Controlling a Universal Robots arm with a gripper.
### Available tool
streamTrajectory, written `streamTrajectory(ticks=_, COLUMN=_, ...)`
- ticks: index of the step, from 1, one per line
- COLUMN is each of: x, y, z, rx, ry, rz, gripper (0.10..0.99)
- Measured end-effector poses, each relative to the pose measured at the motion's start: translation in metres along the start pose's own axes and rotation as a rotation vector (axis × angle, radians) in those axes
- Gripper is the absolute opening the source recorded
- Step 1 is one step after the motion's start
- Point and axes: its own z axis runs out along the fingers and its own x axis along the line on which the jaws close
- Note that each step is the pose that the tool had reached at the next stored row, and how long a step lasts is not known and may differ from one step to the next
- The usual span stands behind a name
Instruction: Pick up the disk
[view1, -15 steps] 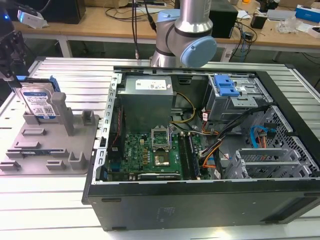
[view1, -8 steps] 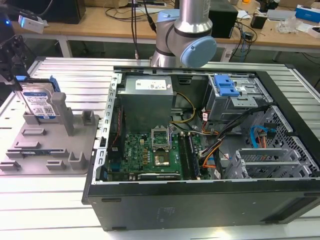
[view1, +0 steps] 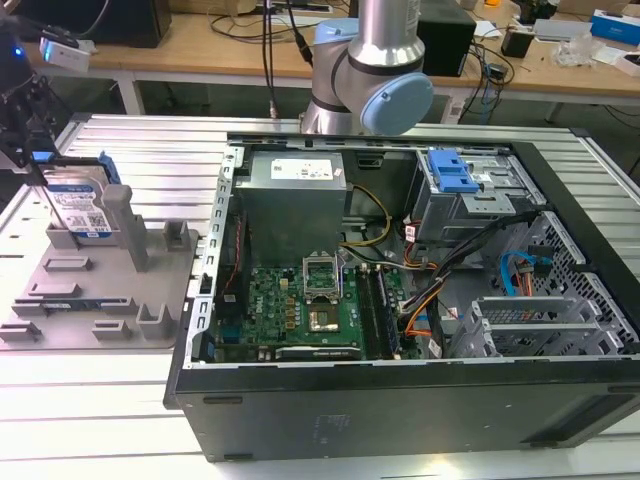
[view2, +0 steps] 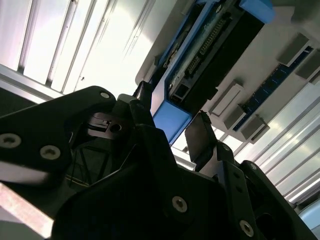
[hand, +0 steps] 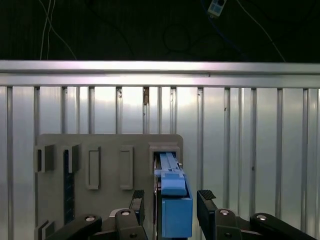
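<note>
Hovering over the grey fixture (view1: 100, 290) with the gripper (hand: 172, 196) spread wide. Straddling the disk (view1: 78, 205), which stands upright on edge in a slot of that fixture, blue frame uppermost. Fingers (hand: 206, 202) on either side of the frame in both wrist views, a small gap showing on each side. Next to the fixture, toward the exterior view's right, the open computer case (view1: 400, 300) on the slatted metal table (view1: 100, 420).
</note>
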Motion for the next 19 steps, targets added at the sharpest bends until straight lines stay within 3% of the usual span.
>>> streamTrajectory(ticks=11, x=0.0, y=0.0008, z=0.0039, rx=0.0, ry=0.0, rz=0.001, gripper=0.541)
streamTrajectory(ticks=14, x=0.0, y=0.0008, z=0.0045, rx=0.0, ry=0.0, rz=0.001, gripper=0.463)
streamTrajectory(ticks=15, x=0.0, y=0.0008, z=0.0049, rx=0.0, ry=0.0001, rz=0.001, gripper=0.392)
streamTrajectory(ticks=19, x=0.0, y=0.0008, z=0.0069, rx=0.0, ry=0.0, rz=0.001, gripper=0.392)
